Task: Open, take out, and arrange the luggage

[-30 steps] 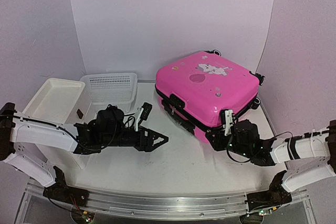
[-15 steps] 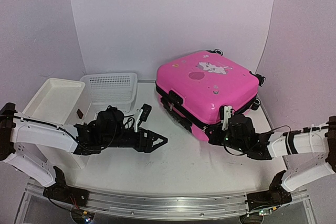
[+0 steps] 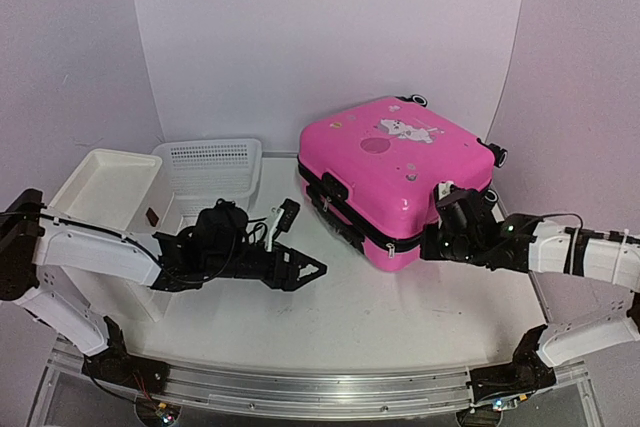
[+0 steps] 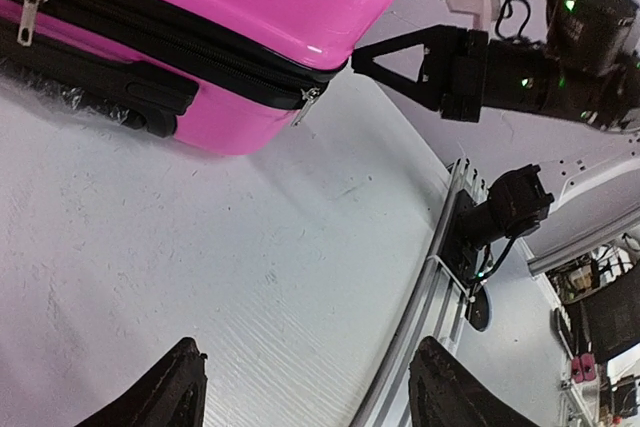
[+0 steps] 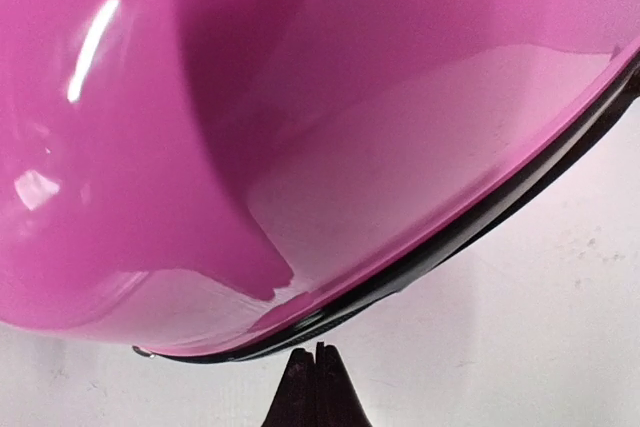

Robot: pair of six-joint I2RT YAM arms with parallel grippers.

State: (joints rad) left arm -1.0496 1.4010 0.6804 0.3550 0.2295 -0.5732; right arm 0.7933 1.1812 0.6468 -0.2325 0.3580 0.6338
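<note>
- Large glossy pink hard-shell suitcase (image 3: 395, 172) lies flat and zipped at the right rear of the white counter (image 3: 380, 317), beside the right wall.
- Top view only: white mesh basket (image 3: 210, 167) and white open tray (image 3: 105, 187) at left rear, well apart from the case.
- Left wrist and top views: silver zipper pull (image 4: 310, 105) hangs at the case's near corner, and the right pincer (image 4: 355, 52) tip sits at the black seam just beside it.
- Right wrist view: tips of the right pincer pressed together just below the seam, nothing visible between them.
- Bare counter in front of the case, between the arms, with a metal rail (image 3: 300, 387) along the near edge.
- Left arm lies low, its pincer (image 3: 315, 269) spread, empty, pointing right, clear of the case.
- Right arm reaches left, low, wrist at corner height.
</note>
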